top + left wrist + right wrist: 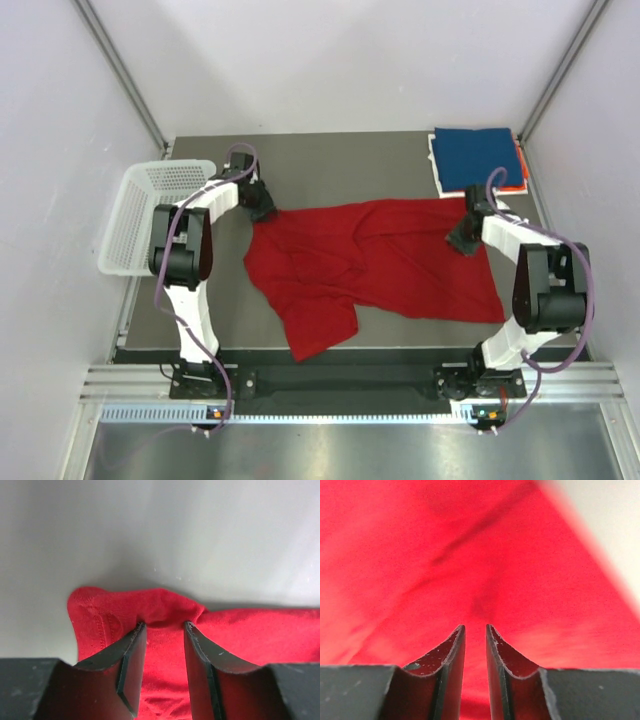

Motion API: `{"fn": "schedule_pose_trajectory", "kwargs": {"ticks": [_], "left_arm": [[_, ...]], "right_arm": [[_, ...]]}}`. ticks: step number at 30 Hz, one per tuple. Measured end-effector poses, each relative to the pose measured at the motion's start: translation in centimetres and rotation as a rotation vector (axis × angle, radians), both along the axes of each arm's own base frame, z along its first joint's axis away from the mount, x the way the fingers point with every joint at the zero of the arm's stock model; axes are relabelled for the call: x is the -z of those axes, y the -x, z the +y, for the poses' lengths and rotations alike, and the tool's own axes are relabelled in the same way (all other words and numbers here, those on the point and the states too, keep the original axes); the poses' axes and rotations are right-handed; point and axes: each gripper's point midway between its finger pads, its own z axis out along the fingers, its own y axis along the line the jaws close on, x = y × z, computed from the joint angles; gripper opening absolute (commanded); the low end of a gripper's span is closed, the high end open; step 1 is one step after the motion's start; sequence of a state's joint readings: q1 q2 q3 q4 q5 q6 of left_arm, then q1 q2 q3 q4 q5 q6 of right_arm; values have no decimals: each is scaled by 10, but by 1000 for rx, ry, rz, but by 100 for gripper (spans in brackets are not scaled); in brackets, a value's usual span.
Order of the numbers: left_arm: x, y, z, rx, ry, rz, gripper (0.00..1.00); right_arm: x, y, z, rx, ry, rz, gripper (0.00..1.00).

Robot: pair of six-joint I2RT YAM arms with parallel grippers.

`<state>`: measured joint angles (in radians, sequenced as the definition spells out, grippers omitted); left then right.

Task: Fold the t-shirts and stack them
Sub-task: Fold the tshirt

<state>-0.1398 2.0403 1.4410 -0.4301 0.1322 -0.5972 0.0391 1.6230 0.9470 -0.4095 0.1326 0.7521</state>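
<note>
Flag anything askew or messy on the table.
The red shirt lies unfolded, skewed and rumpled, one corner at the near edge of the table. In the far-right stack, the orange shirt and white shirt poke out under the blue shirt.

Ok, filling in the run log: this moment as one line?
red t-shirt: spread, wrinkled | left tool: open at its edge | right tool: narrowly open over it
</note>
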Motion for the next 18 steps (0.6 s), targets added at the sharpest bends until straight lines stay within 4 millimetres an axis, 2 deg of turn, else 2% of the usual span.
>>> {"fn": "schedule_pose_trajectory", "kwargs": {"ticks": [4, 9, 12, 14, 18], "left_arm": [[1, -6, 4, -9, -30, 7, 42], [-1, -7, 4, 6, -51, 8, 44], [-6, -7, 7, 14, -72, 11, 45], [-11, -7, 7, 21, -81, 8, 45], [-27, 7, -4, 50, -68, -7, 45]], "right_arm": [[11, 12, -33, 111, 4, 38, 25], [7, 11, -44, 142, 17, 40, 27], [-5, 1, -53, 155, 19, 16, 30], [-17, -13, -65, 153, 16, -19, 32], [-33, -33, -88, 152, 3, -84, 34]]}}
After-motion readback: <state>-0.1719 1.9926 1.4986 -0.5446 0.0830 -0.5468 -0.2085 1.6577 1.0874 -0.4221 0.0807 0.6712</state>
